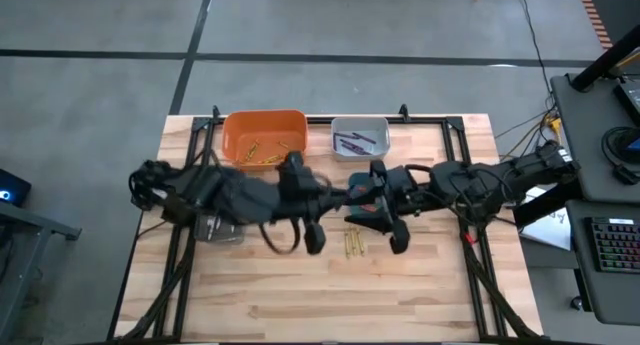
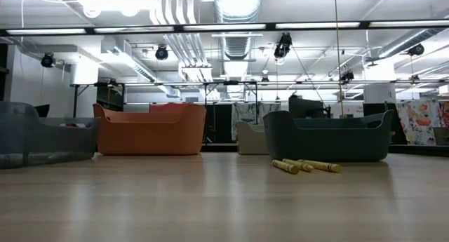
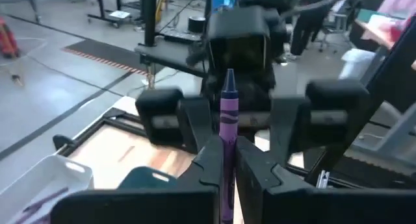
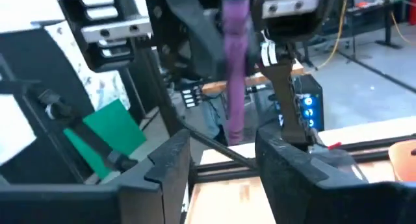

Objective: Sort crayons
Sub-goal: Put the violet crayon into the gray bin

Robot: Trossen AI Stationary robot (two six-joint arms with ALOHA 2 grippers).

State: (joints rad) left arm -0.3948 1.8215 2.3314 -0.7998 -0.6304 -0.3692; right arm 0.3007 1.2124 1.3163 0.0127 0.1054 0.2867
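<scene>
Above the table's middle my two grippers face each other. My left gripper [image 3: 225, 164] is shut on a purple crayon [image 3: 227, 113]. My right gripper [image 4: 224, 162] is open; its fingers stand either side of the crayon's free end [image 4: 236, 130] and do not touch it. Three yellow crayons [image 1: 353, 245] lie flat on the table below, also seen in the low view [image 2: 306, 165]. More crayons lie in the orange bin [image 1: 264, 137] and the pale grey bin [image 1: 360, 138]. My left gripper pinches the purple crayon between its two fingers by the lower part of its paper wrap [image 3: 225, 149]. The crayon stands upright across the fingers, point up. It is lifted clear of the table.
Orange bin and pale grey bin stand along the far edge. A dark bin [image 2: 330, 137] sits under the arms near the middle, and a grey bin [image 2: 35, 133] at the left. Bare wood lies toward the near edge [image 1: 330, 300].
</scene>
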